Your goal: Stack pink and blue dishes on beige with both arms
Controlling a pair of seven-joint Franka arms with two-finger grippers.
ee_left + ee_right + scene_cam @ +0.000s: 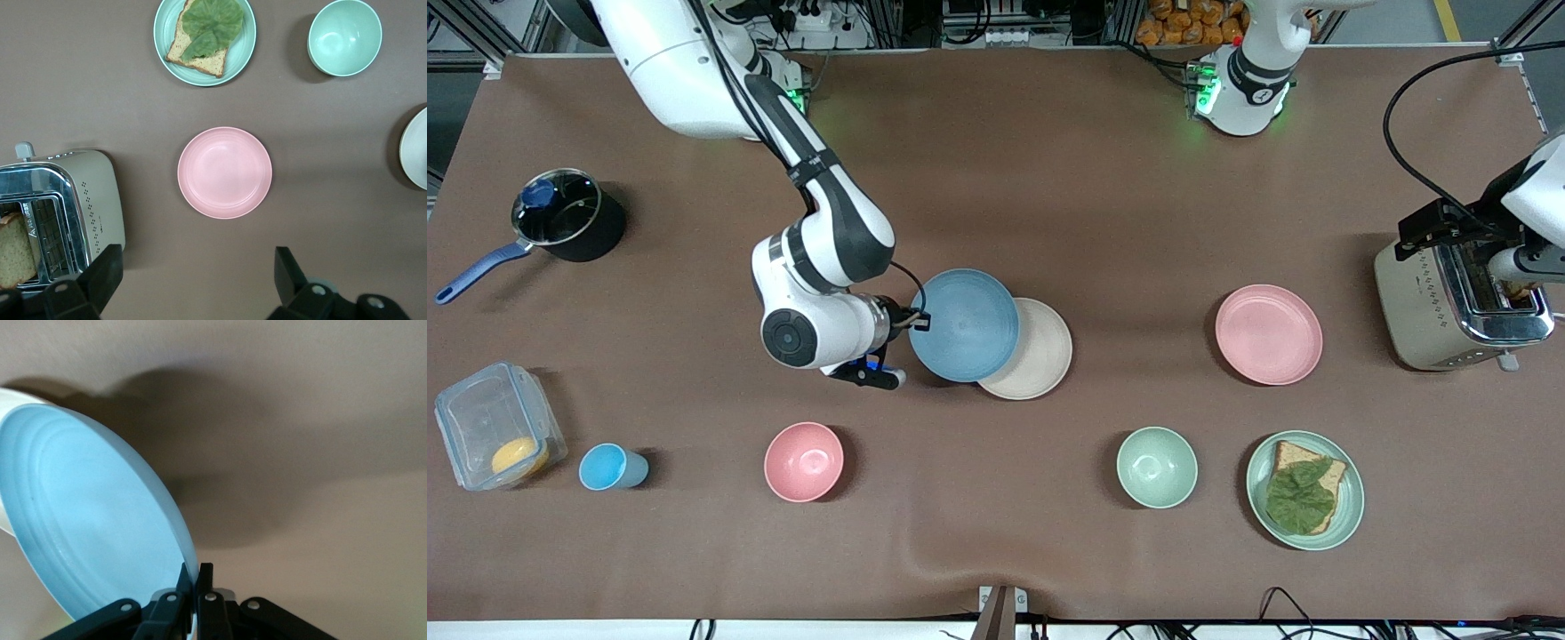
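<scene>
From the front view, my right pincer [911, 318] is pinching the rim of the blue plate [964, 325] at the edge toward the right arm's end of the table. I am holding it so it overlaps the beige plate [1039, 354], which is lying on the table [1049, 196] and showing out from under the blue one on the side toward the left arm's end. So the blue plate is sitting off-centre; I judge it needs to go further toward the right arm's end before I let go. The pink plate [1269, 334] is lying flat, well apart, near the toaster [1449, 307], where my left arm is hanging.

In the left wrist view, my left pincer [197, 273] is spread wide and empty, hovering over bare table just beside the pink plate [225, 173], with the toaster [63, 213] next to it. This arm is plainly the nearer one for pink.

In the right wrist view, my fingers [181, 600] are pressed onto the blue plate's [93, 533] rim, the plate tilting up away from the table.
</scene>
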